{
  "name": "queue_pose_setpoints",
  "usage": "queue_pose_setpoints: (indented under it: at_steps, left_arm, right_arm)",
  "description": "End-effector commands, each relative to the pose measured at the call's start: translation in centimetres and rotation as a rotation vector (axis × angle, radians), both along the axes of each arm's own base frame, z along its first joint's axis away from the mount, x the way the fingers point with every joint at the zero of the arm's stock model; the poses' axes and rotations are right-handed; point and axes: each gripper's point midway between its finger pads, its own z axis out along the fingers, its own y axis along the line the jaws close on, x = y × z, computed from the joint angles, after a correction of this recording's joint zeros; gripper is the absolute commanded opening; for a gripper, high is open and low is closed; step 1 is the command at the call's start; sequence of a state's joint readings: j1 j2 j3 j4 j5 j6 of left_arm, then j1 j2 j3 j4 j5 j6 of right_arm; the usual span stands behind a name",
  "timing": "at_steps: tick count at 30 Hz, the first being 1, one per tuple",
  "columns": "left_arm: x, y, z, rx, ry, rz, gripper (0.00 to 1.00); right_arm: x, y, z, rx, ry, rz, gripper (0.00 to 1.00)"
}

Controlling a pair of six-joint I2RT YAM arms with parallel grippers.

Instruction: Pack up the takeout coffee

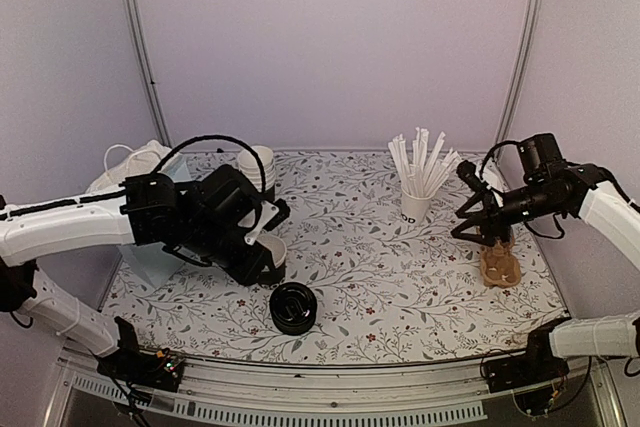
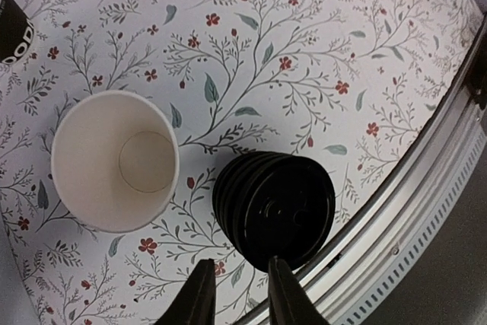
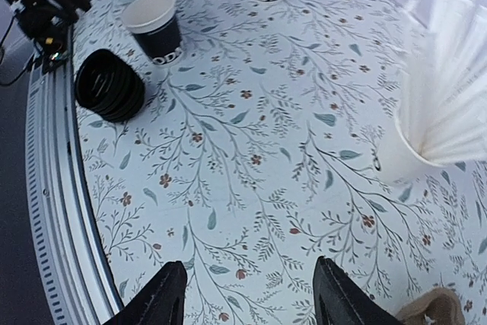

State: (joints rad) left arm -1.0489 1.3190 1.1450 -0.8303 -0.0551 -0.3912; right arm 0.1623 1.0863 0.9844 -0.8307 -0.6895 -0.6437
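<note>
Left hand (image 2: 240, 262), barely parted, empty, is poised by the lid stack (image 2: 274, 207), four o'clock from the cup (image 2: 114, 159); several lids could be pinched. Right hand (image 3: 251, 264): wide, empty.

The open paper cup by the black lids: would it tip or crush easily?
Probably light: the paper cup looks empty, so a nudge may slide or tip it. With no lid on, its thin rim would likely squash if squeezed hard.

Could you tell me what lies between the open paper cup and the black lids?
Only a bare strip of floral table cover, with cup and lids apart; the left wrist view shows it.
</note>
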Motion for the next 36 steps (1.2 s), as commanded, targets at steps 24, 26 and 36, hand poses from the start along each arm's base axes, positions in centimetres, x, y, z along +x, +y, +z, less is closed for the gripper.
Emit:
queue_pose_setpoints:
  at_steps: [24, 26, 36]
  left_arm:
    - [-7.3, -2.6, -14.7, 0.184, -0.043, 0.034, 0.64]
    - [-6.7, -2.9, -15.0, 0.187, -0.069, 0.035, 0.64]
    - [-1.4, -6.4, -14.4, 0.12, -0.186, 0.079, 0.61]
  right_arm:
    - [-3.4, 9.0, -6.7, -0.212, -0.007, 0.326, 0.62]
    - [-3.4, 8.8, -6.8, -0.224, -0.012, 0.318, 0.62]
    - [-2.5, 8.5, -5.8, -0.23, -0.06, 0.277, 0.61]
